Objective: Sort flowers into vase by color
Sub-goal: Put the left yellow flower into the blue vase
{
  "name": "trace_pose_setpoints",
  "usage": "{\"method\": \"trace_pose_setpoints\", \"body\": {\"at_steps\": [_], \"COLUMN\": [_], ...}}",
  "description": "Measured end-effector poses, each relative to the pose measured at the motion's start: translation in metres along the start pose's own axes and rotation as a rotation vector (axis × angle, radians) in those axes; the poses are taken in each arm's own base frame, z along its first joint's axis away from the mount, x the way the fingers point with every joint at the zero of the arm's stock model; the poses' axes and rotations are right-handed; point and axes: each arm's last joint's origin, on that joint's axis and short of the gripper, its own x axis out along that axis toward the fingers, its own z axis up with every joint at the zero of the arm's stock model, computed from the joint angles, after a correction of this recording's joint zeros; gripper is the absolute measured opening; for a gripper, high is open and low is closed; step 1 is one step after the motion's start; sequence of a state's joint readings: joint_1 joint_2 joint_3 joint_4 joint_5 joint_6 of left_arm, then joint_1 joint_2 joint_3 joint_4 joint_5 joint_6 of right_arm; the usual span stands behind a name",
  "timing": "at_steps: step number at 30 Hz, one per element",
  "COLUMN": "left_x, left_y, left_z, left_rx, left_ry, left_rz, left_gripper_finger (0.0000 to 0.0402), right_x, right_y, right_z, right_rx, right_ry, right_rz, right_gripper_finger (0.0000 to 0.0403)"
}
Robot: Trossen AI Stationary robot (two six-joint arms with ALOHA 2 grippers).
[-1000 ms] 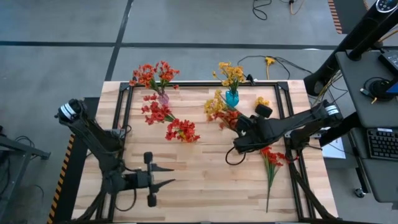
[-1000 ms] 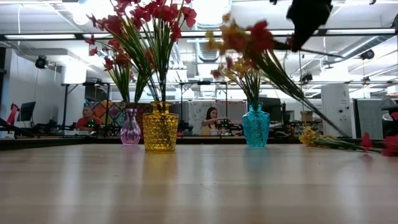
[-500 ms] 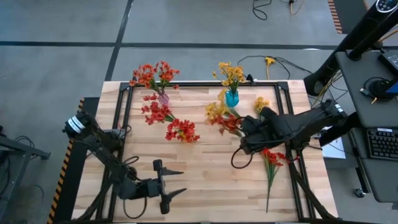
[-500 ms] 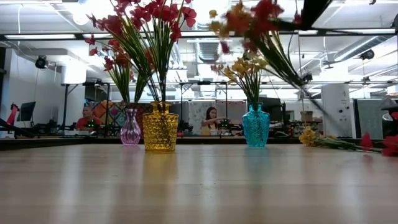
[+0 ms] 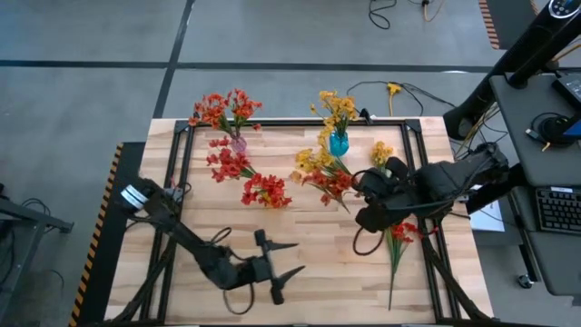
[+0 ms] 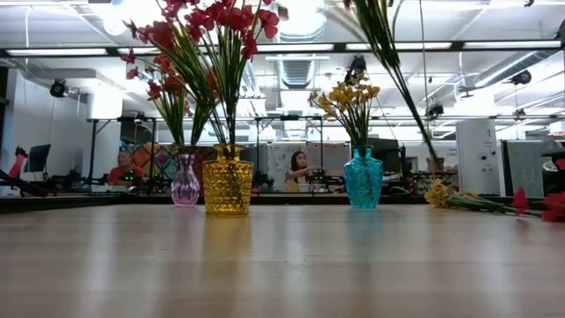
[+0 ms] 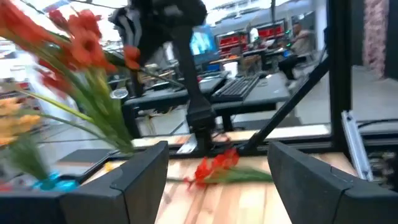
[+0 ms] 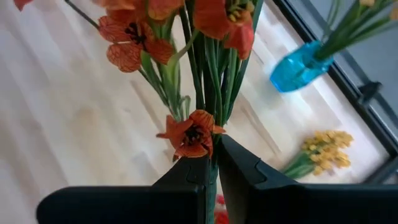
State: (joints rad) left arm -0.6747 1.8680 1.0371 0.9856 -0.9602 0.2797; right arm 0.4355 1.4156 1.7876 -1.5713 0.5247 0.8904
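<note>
Three vases stand along the far edge of my table (image 5: 300, 245): a blue vase (image 5: 339, 143) with yellow flowers, a pink vase (image 6: 185, 189) and a yellow vase (image 6: 228, 185), both with red blooms. I'll place everything from the blue vase.

My right gripper (image 8: 212, 167) sits just in front of the blue vase and a little to its right, above the wood. Its fingers are pressed tight on the green stems of a mixed bunch (image 5: 322, 173) of red-orange and yellow blossoms; the heads lean out to the left of the blue vase, clear of the table. In the level view only the raised stems (image 6: 388, 49) show, slanting up beside the blue vase's yellow sprigs.

Behind the right gripper, right of the blue vase, a small yellow sprig (image 5: 382, 151) lies on the wood. Nearer me than that, a loose red sprig (image 5: 398, 238) lies with its stem pointing to the front edge. Left of the blue vase, red flowers (image 5: 265, 191) show over the boards.

My left gripper (image 5: 283, 269) moves rightward near the front edge, well away from the blue vase, its fingers spread wide with nothing between them.
</note>
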Motion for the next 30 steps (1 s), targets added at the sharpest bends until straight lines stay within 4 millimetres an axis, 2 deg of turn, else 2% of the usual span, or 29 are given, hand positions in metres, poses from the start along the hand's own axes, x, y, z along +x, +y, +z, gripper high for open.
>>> {"method": "trace_pose_setpoints", "body": {"at_steps": [6,13,23,30], "left_x": [0.033,0.065,0.103,0.110], "left_y": [0.002,0.021,0.063,0.070], "left_z": [-0.001,0.002,-0.010,-0.012], "left_rx": [-0.014,-0.037,-0.171,-0.089], "left_ry": [-0.020,-0.045,-0.056,-0.070], "left_rz": [-0.006,0.026,0.044,-0.009], "left_gripper_finger": [0.0257,0.0257,0.0257,0.0257], "right_x": [-0.028,-0.054,-0.059,-0.059], "right_y": [0.000,0.001,0.003,0.003], "right_z": [0.004,0.003,0.001,0.001], "right_rx": [0.014,0.012,0.000,-0.013], "right_ry": [-0.059,-0.127,-0.150,-0.152], "right_rz": [0.099,0.191,0.199,0.198], "right_gripper_finger": [0.0018,0.0018,0.0018,0.0018]}}
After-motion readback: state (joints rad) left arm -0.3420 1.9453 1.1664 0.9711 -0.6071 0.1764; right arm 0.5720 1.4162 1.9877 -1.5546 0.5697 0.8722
